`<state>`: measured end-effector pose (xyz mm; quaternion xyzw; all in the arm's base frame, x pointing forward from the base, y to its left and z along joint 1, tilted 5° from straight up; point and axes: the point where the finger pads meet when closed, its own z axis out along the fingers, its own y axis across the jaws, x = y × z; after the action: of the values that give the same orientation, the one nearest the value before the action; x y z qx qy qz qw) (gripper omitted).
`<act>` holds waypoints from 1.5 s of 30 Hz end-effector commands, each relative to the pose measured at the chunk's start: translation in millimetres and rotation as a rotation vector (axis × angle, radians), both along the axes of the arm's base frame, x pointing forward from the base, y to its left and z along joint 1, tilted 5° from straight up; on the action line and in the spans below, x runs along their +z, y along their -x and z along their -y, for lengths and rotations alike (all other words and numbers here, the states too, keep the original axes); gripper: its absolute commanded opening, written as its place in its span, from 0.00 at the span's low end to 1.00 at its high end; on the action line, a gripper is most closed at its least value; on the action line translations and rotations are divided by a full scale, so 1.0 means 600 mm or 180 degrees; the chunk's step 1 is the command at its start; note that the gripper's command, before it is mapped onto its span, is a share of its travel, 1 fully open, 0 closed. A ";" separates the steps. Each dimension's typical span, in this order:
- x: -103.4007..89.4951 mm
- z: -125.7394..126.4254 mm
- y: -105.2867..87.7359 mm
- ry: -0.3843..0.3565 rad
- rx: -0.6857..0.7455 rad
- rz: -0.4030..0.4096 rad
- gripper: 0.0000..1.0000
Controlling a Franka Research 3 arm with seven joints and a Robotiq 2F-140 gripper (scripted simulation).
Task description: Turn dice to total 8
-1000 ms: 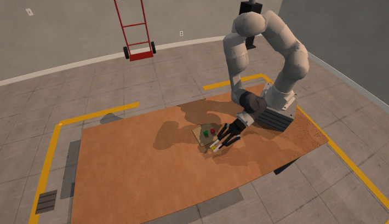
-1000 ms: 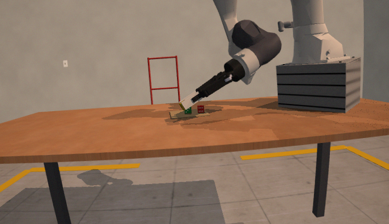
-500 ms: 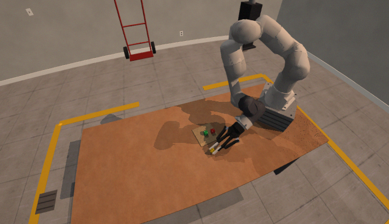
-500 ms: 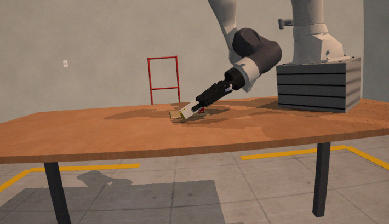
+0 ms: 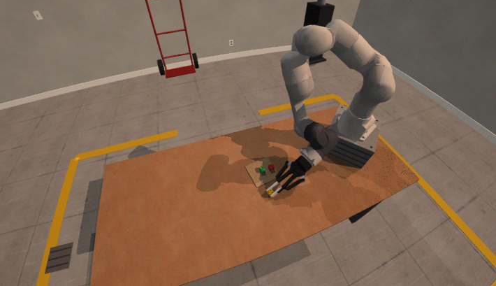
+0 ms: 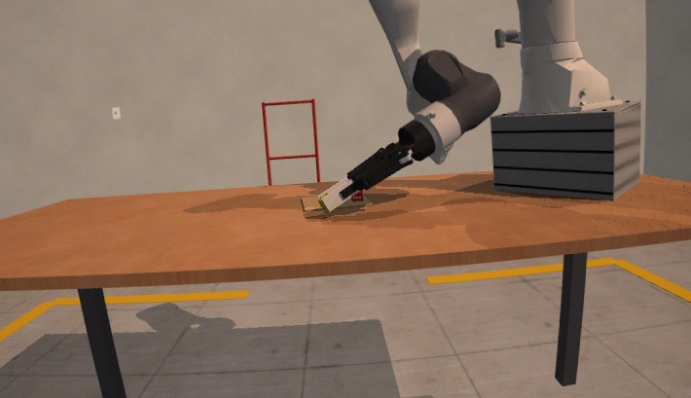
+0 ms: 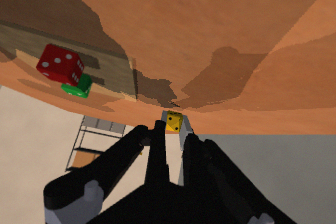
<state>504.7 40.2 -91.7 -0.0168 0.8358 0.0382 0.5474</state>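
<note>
Green and red cubic dice [image 5: 262, 170] stood on the square tan mat [image 5: 254, 175] in the top view, while the black two-fingered gripper [image 5: 272, 190] [image 6: 326, 204] [image 7: 173, 120] pinched a yellow cubic die [image 5: 270, 191] [image 6: 321, 205] [image 7: 174, 121] near the mat's edge. In the exterior view the gripper slanted low, the yellow die perhaps just above the table [image 6: 244, 240]. The wrist view showed it between the pads, still to be laid flat on the mat and released; the total of eight could not be confirmed.

The bench [image 5: 175, 224] [image 6: 229, 240] [image 7: 289, 75] looks like smooth, matt wood, its front edge grained. At its rear right corner, the grey block [image 5: 351, 152] [image 6: 553, 162] looks like dull metal.
</note>
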 end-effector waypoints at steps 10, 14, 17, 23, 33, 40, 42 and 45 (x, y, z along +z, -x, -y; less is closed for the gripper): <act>0.001 0.000 -0.001 0.0019 0.0008 0.0013 0.13; 0.001 0.000 -0.001 0.0019 0.0008 0.0013 0.13; 0.001 0.000 -0.001 0.0019 0.0008 0.0013 0.13; 0.000 0.000 -0.001 0.0019 0.0008 0.0013 0.13; -0.006 0.000 -0.002 0.0019 0.0008 0.0013 0.13; -0.012 0.000 -0.002 0.0019 0.0008 0.0013 0.13; -0.015 0.000 -0.003 0.0019 0.0008 0.0013 0.13; -0.017 0.000 -0.003 0.0019 0.0008 0.0013 0.13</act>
<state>505.6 39.8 -101.1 -0.0169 0.8361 0.0373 0.5471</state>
